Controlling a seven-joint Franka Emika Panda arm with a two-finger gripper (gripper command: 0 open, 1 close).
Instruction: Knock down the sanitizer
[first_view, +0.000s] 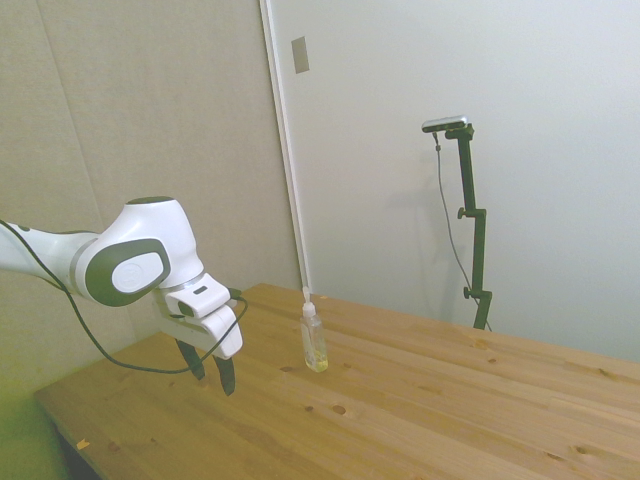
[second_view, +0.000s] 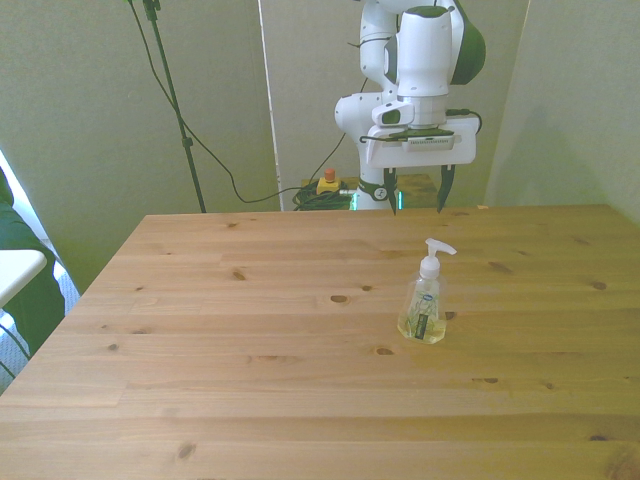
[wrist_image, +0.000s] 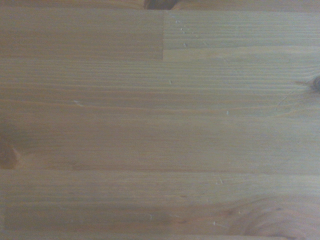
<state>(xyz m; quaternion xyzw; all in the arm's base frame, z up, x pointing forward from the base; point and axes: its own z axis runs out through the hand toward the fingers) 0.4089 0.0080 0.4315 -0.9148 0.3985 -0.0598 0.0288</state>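
Note:
The sanitizer (second_view: 424, 301) is a small clear bottle with yellowish liquid and a white pump cap. It stands upright on the wooden table (second_view: 250, 330), right of the middle in the front view, and shows in the side view too as the sanitizer (first_view: 313, 337). My gripper (second_view: 417, 192) hangs open above the table's far edge, well behind the bottle and apart from it. From the side the gripper (first_view: 211, 370) is left of the bottle, just above the wood, with nothing between its fingers. The wrist view holds only bare wooden planks (wrist_image: 160, 125).
A black stand (second_view: 175, 110) with cables rises behind the table at the front view's left. A red and yellow button box (second_view: 327, 181) sits on a raised stand near the robot base. A white object's edge (second_view: 18, 270) pokes in at the far left.

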